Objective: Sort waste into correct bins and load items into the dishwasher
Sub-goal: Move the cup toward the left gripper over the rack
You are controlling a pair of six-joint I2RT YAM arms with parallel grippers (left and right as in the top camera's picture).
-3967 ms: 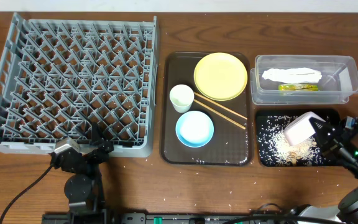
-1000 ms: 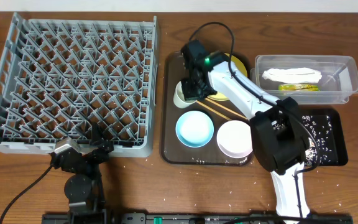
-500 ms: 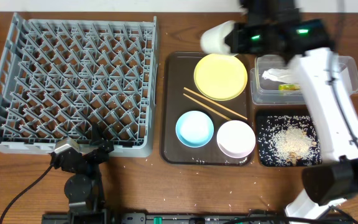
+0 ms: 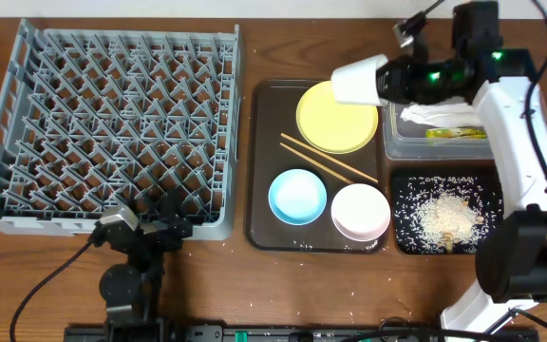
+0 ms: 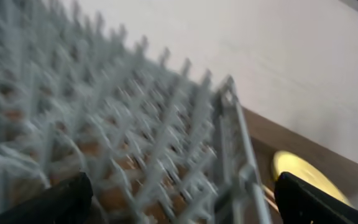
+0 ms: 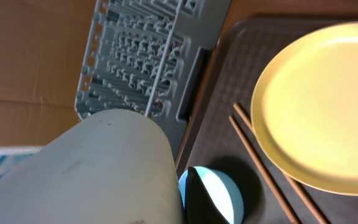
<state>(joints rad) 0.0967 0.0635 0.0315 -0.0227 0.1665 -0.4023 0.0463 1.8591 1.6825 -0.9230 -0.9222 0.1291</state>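
My right gripper [image 4: 390, 80] is shut on the small white cup [image 4: 357, 82], which hangs on its side above the back right edge of the yellow plate [image 4: 335, 122]. In the right wrist view the cup [image 6: 104, 168] fills the lower left, with one dark finger [image 6: 201, 200] beside it over the light blue bowl [image 6: 225, 194]. Chopsticks [image 4: 328, 162], the blue bowl [image 4: 297, 197] and the white bowl [image 4: 360, 212] lie on the brown tray [image 4: 264, 142]. My left gripper [image 4: 160, 223] stands open at the front edge of the grey rack [image 4: 112, 114], holding nothing.
The clear tub [image 4: 530, 119] at the back right holds a white tissue [image 4: 444, 114] and a green wrapper [image 4: 456, 133]. In front of it the black tray [image 4: 501, 190] holds rice crumbs [image 4: 444, 220]. Loose crumbs dot the table front. The left wrist view is blurred.
My right arm lifted the white cup off the brown tray, swung it to the back, and now holds it over the plate's edge. The left gripper shifted slightly right.
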